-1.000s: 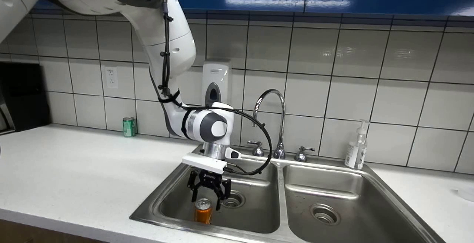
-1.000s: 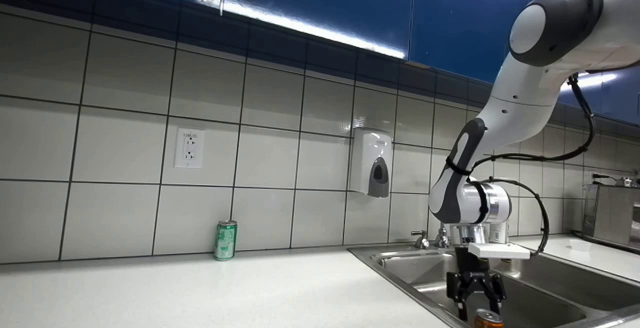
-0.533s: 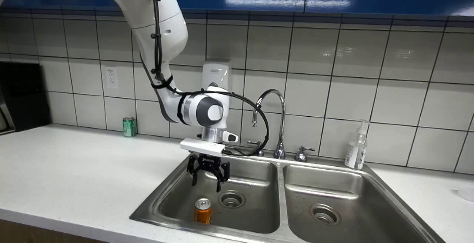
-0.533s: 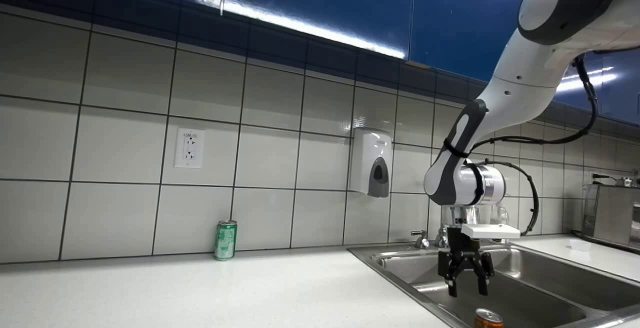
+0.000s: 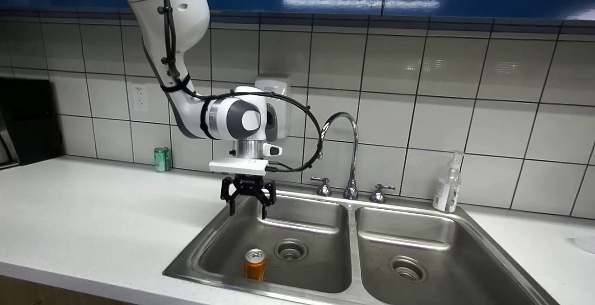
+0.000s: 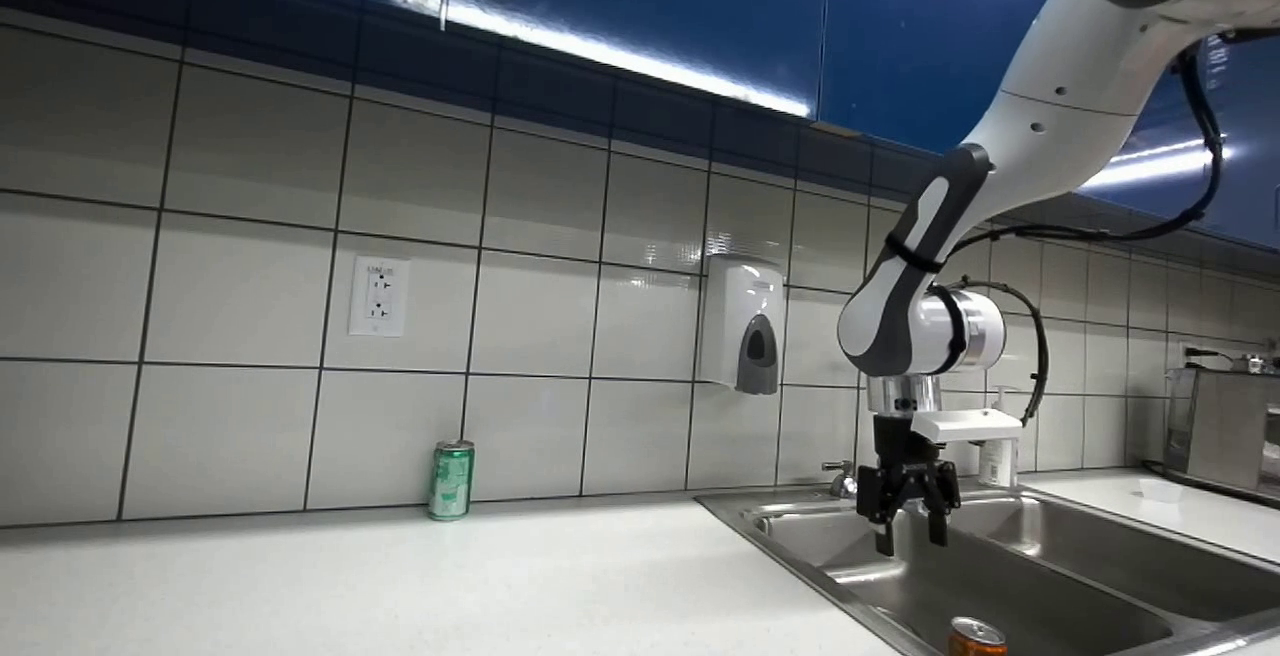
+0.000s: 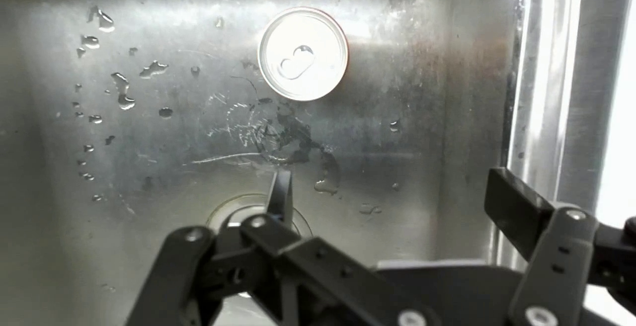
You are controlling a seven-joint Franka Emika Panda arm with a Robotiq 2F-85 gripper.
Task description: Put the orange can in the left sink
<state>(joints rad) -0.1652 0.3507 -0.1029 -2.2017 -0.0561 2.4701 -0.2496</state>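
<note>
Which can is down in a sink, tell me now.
The orange can: it stands upright in the left sink, while the green can stands outside, on the counter.

Both exterior views toward the tile wall, wrist view downward, closer, left sink in all.

The orange can, a small slim cylinder with a silvery top, stands upright in the left sink, a rectangular stainless-steel basin, its floor scratched and wet. In an exterior view the can is near the round drain, in front and to its left, apart from it.
</note>
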